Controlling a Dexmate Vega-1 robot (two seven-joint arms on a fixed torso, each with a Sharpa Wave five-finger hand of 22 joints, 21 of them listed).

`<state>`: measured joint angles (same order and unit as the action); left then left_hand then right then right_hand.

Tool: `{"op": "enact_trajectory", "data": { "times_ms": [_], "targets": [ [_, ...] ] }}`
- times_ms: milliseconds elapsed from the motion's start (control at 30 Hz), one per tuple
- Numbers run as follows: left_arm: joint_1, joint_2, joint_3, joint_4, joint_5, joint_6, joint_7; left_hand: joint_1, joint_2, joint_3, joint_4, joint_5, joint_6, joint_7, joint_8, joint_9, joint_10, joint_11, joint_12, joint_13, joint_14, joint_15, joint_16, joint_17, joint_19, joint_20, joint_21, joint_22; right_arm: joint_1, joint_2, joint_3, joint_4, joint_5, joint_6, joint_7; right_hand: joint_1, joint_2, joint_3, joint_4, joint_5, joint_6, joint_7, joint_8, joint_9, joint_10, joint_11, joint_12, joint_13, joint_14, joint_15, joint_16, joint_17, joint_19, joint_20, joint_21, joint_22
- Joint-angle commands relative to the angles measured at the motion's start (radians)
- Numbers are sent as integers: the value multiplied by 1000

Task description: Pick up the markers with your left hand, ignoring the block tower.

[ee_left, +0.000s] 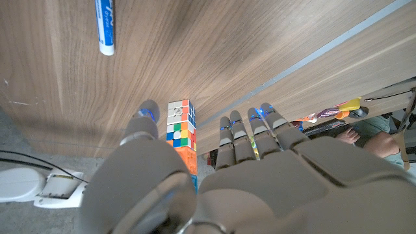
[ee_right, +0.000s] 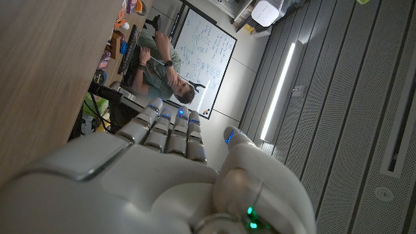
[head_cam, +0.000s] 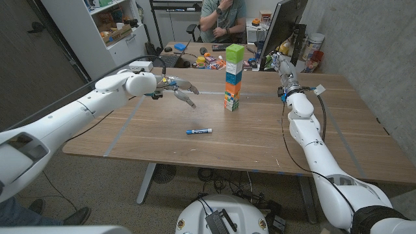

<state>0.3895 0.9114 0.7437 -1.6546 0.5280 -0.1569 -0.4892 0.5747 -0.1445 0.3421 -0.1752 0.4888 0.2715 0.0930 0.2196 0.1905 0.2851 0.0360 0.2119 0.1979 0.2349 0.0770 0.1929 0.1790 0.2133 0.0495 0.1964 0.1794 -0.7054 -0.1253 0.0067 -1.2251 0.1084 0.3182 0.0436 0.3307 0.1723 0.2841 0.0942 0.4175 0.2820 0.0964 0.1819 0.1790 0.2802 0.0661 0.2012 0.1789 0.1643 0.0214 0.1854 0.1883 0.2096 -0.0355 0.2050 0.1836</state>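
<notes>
- The marker [head_cam: 199, 131] lies near the table's [head_cam: 130, 140] front edge, long axis roughly along that edge; the left wrist view cuts off one end.
- Left hand [head_cam: 174, 86] hovers empty, fingers spread.
- Right hand [head_cam: 284, 65] at the far edge, empty.
- Tower [head_cam: 233, 77] stands mid-table.

Marker [ee_left: 106, 27] cut off by frame edge
</notes>
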Motion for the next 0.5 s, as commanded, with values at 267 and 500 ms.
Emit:
{"op": "enact_trajectory", "data": {
  "times_ms": [267, 500],
  "targets": [
    [56, 45, 3, -171, 128, 164, -60, 20, 0, 3, 6, -2, 14, 11, 8, 3, -2, 14, 4, 4, -2, 16, 6, 7, -6, 12, 7, 5, 20, -10, 12, 25, 12, 14, 22, -16, -8, -10, 2, -1, 3, -10, 8, 6, -3, 4, 2, 4, 2, 4, 8, 6, -4, -26, 5, 5],
    [60, 51, 4, -196, 150, 199, -105, 24, -1, 1, 10, -5, 24, 20, 9, 2, 0, 28, 5, 4, -2, 27, 5, 7, -9, 19, 7, 6, 26, -8, 12, 27, 11, 5, 19, -20, -9, -13, 4, -1, 2, -10, 8, 6, -3, 4, 3, 4, 2, 4, 8, 7, -5, -24, 5, 5]
  ]
}}
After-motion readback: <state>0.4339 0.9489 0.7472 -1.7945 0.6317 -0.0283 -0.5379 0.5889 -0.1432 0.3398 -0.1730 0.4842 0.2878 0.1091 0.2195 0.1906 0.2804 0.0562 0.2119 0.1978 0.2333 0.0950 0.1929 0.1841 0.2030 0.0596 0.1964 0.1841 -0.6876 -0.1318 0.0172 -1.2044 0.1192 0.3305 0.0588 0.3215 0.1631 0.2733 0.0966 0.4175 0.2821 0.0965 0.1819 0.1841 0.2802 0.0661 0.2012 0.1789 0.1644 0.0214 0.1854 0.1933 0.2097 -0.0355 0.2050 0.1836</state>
